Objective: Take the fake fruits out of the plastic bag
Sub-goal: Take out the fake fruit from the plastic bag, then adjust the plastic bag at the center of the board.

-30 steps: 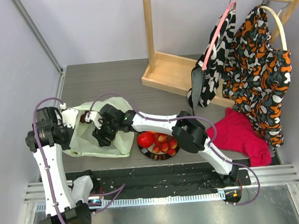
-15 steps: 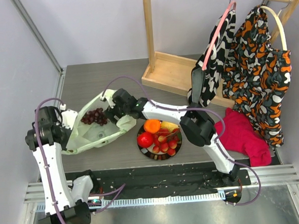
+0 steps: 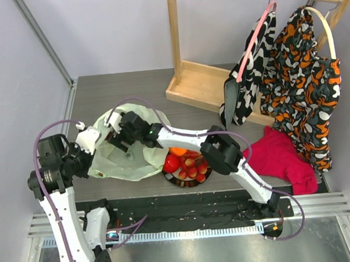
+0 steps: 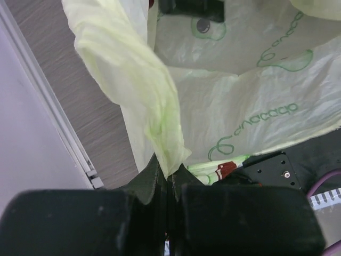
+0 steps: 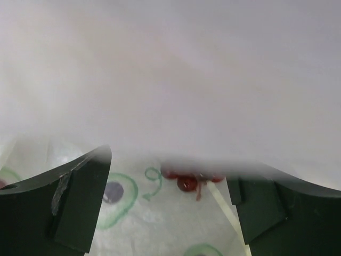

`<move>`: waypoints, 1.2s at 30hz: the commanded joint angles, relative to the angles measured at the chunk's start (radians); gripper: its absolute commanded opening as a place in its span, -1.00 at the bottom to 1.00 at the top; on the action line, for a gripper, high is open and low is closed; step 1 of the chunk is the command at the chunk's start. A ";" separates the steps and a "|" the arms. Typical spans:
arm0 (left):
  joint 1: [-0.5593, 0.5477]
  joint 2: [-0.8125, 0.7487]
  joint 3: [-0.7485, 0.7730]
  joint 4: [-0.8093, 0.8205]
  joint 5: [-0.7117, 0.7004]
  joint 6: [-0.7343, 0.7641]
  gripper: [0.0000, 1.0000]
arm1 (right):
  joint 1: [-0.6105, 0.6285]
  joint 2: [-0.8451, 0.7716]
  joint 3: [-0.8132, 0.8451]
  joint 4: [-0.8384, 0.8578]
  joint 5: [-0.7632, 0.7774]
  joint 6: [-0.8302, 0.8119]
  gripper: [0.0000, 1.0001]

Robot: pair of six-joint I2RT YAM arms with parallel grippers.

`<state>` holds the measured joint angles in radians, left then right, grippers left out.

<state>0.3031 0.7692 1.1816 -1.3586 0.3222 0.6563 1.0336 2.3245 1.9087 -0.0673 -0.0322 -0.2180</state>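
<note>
Near the left of the table (image 3: 131, 92), the plastic bag (image 3: 132, 160) lies spread with its mouth open. It is thin, crinkly film, so I expect it to be nearly weightless, floppy, and apt to slide or collapse over whatever is inside. My left gripper (image 4: 168, 172) has its jaws closed on a bunched fold of the bag's rim. I judge that the right place to hold, since gathered film should slip less than a single layer.

My right gripper (image 5: 170, 200) is inside the mouth, fingers spread wide with nothing between them. A few small red berries (image 5: 186, 181) lie on the film just beyond. They look light, hard and glossy, so I'd close on the cluster rather than one bead.

An apple (image 3: 170, 163) and an orange (image 3: 177, 150) sit on the plate (image 3: 193, 182), which touches the bag's right edge. The tabletop is smooth grey wood-grain. A red cloth (image 3: 277, 154) lies to the right and a wooden rack (image 3: 193, 82) stands at the far right, the cloth well apart from the bag but the rack's base close to it.
</note>
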 commanded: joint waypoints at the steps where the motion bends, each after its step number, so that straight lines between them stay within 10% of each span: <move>1: 0.001 -0.013 -0.008 -0.209 0.101 0.043 -1.00 | 0.020 0.067 0.087 0.145 0.118 -0.043 0.89; 9: -0.007 -0.010 -0.030 -0.237 0.120 0.020 -1.00 | 0.019 0.257 0.322 0.078 0.222 -0.145 0.79; 15: -0.007 -0.019 -0.031 -0.214 0.112 -0.027 -1.00 | 0.013 0.308 0.357 0.103 0.215 -0.244 0.11; 21: -0.007 -0.045 -0.059 -0.090 0.072 -0.139 -1.00 | -0.003 0.115 0.247 0.018 0.066 -0.173 -0.46; 36: -0.007 0.070 -0.100 0.234 0.000 -0.288 -1.00 | -0.009 -0.428 -0.128 -0.187 -0.370 0.041 -0.74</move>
<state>0.3004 0.7959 1.0523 -1.2503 0.3317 0.4194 1.0237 1.9675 1.7874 -0.2340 -0.3092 -0.2615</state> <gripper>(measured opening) 0.023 0.149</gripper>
